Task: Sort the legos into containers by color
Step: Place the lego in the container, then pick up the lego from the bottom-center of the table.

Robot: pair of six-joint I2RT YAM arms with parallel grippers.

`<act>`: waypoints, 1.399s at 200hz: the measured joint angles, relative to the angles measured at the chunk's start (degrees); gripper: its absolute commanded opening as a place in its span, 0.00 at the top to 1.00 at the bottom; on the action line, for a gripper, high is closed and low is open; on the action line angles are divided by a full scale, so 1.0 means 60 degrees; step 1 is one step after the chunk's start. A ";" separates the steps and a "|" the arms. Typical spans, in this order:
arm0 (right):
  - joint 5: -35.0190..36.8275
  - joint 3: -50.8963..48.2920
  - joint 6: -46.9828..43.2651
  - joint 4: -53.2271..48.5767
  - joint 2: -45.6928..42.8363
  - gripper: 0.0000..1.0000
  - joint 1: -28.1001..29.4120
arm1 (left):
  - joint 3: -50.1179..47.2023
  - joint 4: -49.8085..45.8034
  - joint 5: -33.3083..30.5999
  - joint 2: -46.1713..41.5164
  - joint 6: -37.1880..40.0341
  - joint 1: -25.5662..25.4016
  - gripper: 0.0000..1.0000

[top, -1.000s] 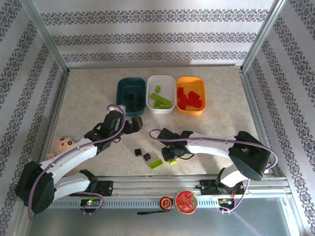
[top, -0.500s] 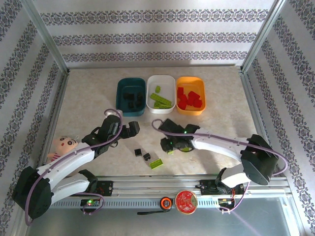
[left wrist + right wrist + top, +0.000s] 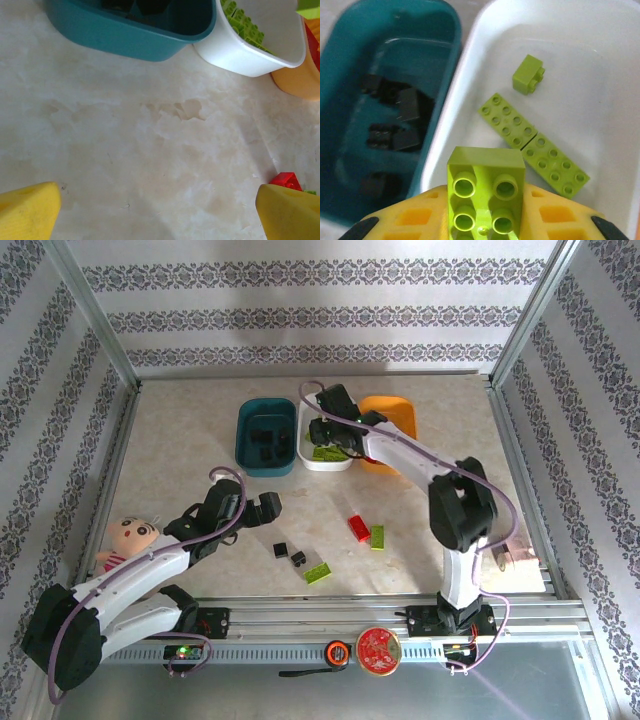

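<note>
My right gripper (image 3: 486, 212) is shut on a lime green lego (image 3: 486, 190), held over the near left part of the white container (image 3: 580, 90). In that container lie two flat green plates (image 3: 507, 120) and a small green brick (image 3: 528, 74). The teal container (image 3: 340, 115) beside it holds several black legos (image 3: 395, 115). From above, the right gripper (image 3: 322, 430) hangs over the white container (image 3: 325, 466), between the teal container (image 3: 243, 430) and the orange one (image 3: 398, 415). My left gripper (image 3: 272, 502) stands open over bare table, its yellow fingers (image 3: 27, 210) wide apart with nothing between.
Loose legos lie on the table: a red one (image 3: 358, 527), a green one (image 3: 377, 536), two black ones (image 3: 281, 550), and a lime one (image 3: 317, 573). A small doll (image 3: 128, 535) lies at the left edge. The red brick (image 3: 285, 178) sits by my left gripper's right finger.
The right arm swung from the table's near middle up to the white container with the lime lego in its jaws. The left gripper drew back slightly toward the front, still open.
</note>
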 measured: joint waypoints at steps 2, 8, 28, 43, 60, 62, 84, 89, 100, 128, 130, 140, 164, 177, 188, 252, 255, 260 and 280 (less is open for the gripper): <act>0.0007 0.0066 0.0015 -0.0007 0.0102 0.69 -0.0025 | -0.0015 0.0000 0.0004 -0.0004 -0.0004 0.0000 0.00; 0.0018 0.0226 0.0036 -0.0047 0.0353 0.67 -0.0084 | -0.0047 -0.0007 0.0007 -0.0011 -0.0025 0.0000 0.00; 0.0193 0.0790 0.0233 -0.0302 0.1027 0.58 -0.0215 | -0.0091 -0.0022 0.0062 -0.0036 -0.0073 0.0000 0.00; 0.0328 0.1271 0.0375 -0.0550 0.1399 0.43 -0.0273 | -0.0098 -0.0022 0.0069 -0.0076 -0.0091 0.0000 0.00; 0.0441 0.1636 0.0554 -0.0750 0.1592 0.32 -0.0310 | -0.0098 -0.0025 0.0066 -0.0117 -0.0095 0.0000 0.00; 0.0455 0.1654 0.0586 -0.0769 0.1592 0.31 -0.0317 | -0.0098 -0.0025 0.0066 -0.0127 -0.0091 0.0000 0.00; 0.0539 0.1679 0.0696 -0.0820 0.1541 0.26 -0.0328 | -0.0098 -0.0025 0.0066 -0.0193 -0.0091 0.0000 0.00; 0.0557 0.1639 0.0718 -0.0809 0.1497 0.26 -0.0328 | -0.0098 -0.0025 0.0066 -0.0204 -0.0091 0.0000 0.00; 0.0568 0.1399 0.0718 -0.0754 0.1311 0.25 -0.0328 | -0.0098 -0.0025 0.0066 -0.0222 -0.0091 0.0000 0.00; 0.0576 0.0029 0.0721 -0.0699 -0.0029 0.23 -0.0328 | -0.0098 -0.0033 0.0062 -0.0222 -0.0091 0.0000 0.00; 0.0576 -0.0109 0.0721 -0.0678 -0.0182 0.23 -0.0328 | -0.0098 -0.0033 0.0062 -0.0222 -0.0091 0.0000 0.00; 0.0546 -0.0725 0.0721 -0.0667 -0.0867 0.23 -0.0328 | -0.0098 -0.0033 0.0062 -0.0222 -0.0091 0.0000 0.00; 0.0452 -0.2302 0.0747 -0.0648 -0.2721 0.23 -0.0328 | -0.0098 -0.0040 0.0047 -0.0219 -0.0087 0.0000 0.00; 0.0386 -0.3166 0.0783 -0.0721 -0.3657 0.22 -0.0328 | -0.0098 -0.0040 0.0022 -0.0219 -0.0087 0.0004 0.00; 0.0291 -0.3832 0.0820 -0.0874 -0.4295 0.22 -0.0328 | -0.0098 -0.0040 0.0022 -0.0219 -0.0087 0.0004 0.00; -0.0219 -0.7049 0.1727 -0.2747 -0.6313 0.24 0.0492 | -0.0098 -0.0033 -0.0004 0.0106 -0.0087 0.0040 0.00; -0.0237 -0.7136 0.1767 -0.2812 -0.6346 0.25 0.0557 | -0.0098 -0.0033 -0.0007 0.0117 -0.0087 0.0047 0.00; -0.0284 -0.7253 0.1836 -0.2940 -0.6375 0.26 0.0688 | -0.0098 -0.0029 -0.0007 0.0146 -0.0087 0.0058 0.00; -0.0324 -0.7606 0.2091 -0.3249 -0.6382 0.28 0.1162 | -0.0098 -0.0029 -0.0007 0.0229 -0.0087 0.0062 0.00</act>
